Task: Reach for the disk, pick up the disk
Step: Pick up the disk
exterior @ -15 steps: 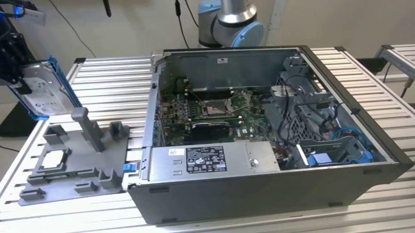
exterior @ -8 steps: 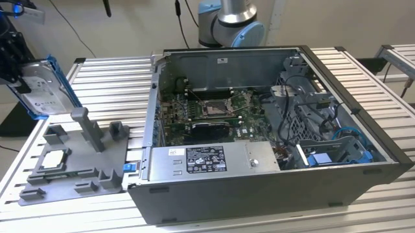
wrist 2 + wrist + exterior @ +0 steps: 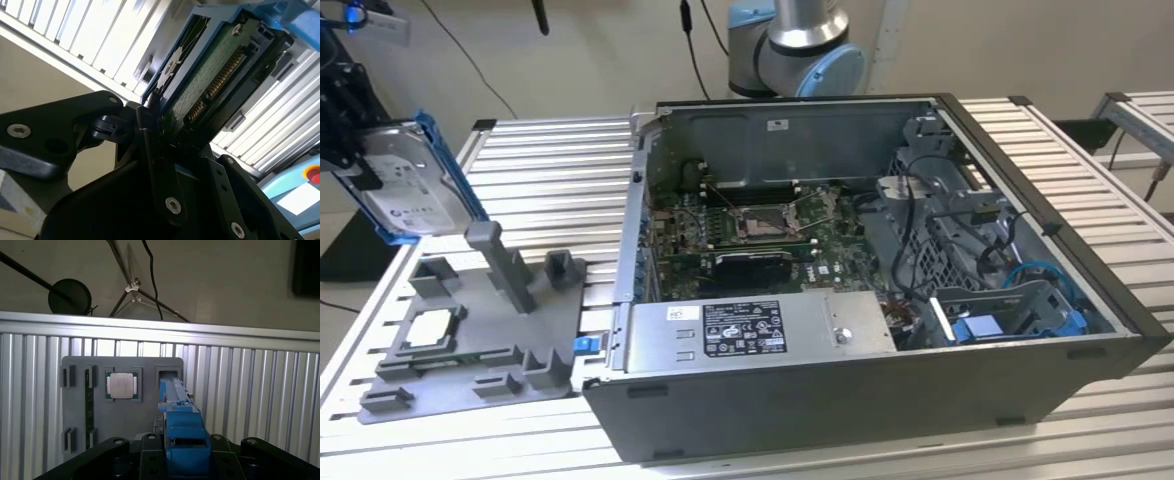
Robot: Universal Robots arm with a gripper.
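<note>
As observed from the floor, the gripper (image 3: 354,150) is clenched on the disk (image 3: 407,180), which it holds on edge, in the air and off every surface. In the second wrist view the fingers (image 3: 155,145) press against the drive's flat faces at its near end, with the green circuit side and connector row of the disk (image 3: 215,85) extending away from the tool. In the first wrist view the blue-framed edge of the disk (image 3: 182,430) juts straight out ahead of the gripper (image 3: 182,462).

Below and ahead of the tool lies the grey fixture tray (image 3: 125,425) on the slatted table (image 3: 547,170); the small square chip (image 3: 122,386) sits seated in it, beside the line of the drive. The open computer case (image 3: 854,300) stands well apart from the tool.

Assessment: the pick-up appears achieved, the disk hanging free of the tray. The hold covers one end only, so the long overhang could lever loose. Sound practice is firm, even pressure on both faces, slow travel, and the blue frame kept off the tray's upright posts (image 3: 500,262).
</note>
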